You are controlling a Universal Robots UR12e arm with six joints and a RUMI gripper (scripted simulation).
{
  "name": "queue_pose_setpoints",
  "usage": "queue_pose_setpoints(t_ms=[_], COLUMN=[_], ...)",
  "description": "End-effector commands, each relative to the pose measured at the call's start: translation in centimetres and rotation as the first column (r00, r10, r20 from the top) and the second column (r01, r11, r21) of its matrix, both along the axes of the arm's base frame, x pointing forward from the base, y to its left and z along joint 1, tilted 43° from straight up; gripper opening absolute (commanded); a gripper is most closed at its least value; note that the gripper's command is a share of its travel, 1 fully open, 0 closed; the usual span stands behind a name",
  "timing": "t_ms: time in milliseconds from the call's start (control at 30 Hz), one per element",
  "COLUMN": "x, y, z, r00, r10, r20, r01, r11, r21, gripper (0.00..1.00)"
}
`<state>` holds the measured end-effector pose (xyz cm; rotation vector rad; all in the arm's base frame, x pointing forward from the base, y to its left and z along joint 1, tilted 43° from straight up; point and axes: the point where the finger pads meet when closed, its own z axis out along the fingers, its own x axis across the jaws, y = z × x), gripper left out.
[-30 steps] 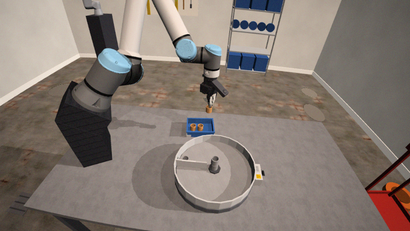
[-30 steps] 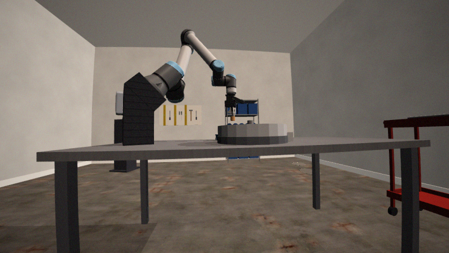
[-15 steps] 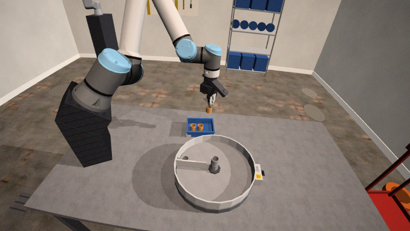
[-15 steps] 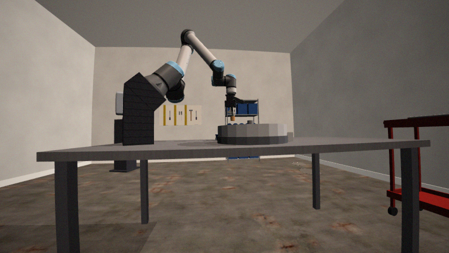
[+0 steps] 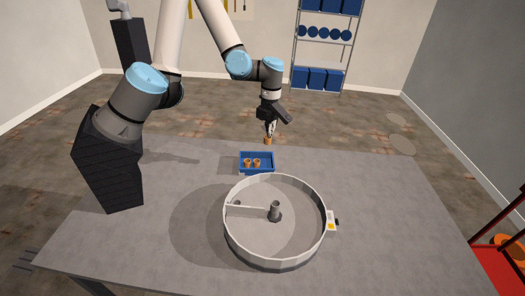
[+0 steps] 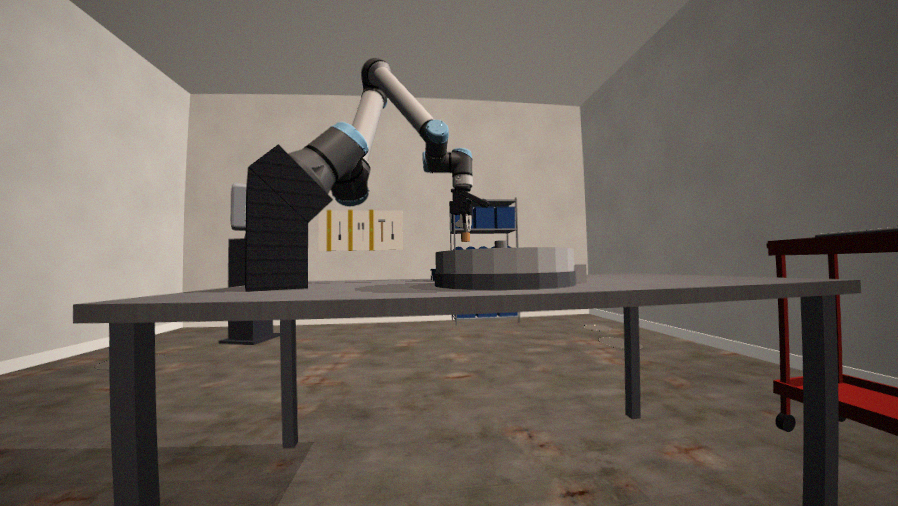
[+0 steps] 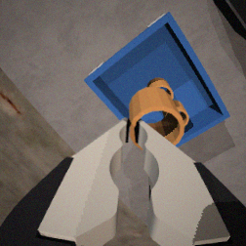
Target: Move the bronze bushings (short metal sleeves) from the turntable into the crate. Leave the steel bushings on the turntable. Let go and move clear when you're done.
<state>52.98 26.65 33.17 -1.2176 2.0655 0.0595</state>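
1 orange, hollow bushing (image 5: 268, 140) (image 6: 465, 236) (image 7: 152, 103) pinched in the end effector (image 5: 269, 135) (image 6: 465, 230) (image 7: 132, 120).

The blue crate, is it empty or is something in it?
Not empty: two bronze bushings stand inside the blue crate.
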Motion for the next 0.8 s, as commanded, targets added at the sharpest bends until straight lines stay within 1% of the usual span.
queue_pose_setpoints(t_ms=[0,200,433,567,767], x=[0.0,0.1,0.5,1.3,2.9], y=[0.0,0.0,0.4,0.9,2.0], z=[0.1,0.0,-0.6,-1.6,-3.7], r00=[1.000,1.000,1.000,1.000,1.000], r10=[0.000,0.000,0.000,0.000,0.000], r20=[0.001,0.001,0.001,0.001,0.001], r01=[0.000,0.000,0.000,0.000,0.000], r11=[1.000,1.000,1.000,1.000,1.000], r21=[0.000,0.000,0.000,0.000,0.000], gripper=[0.00,0.00,0.00,0.00,0.00])
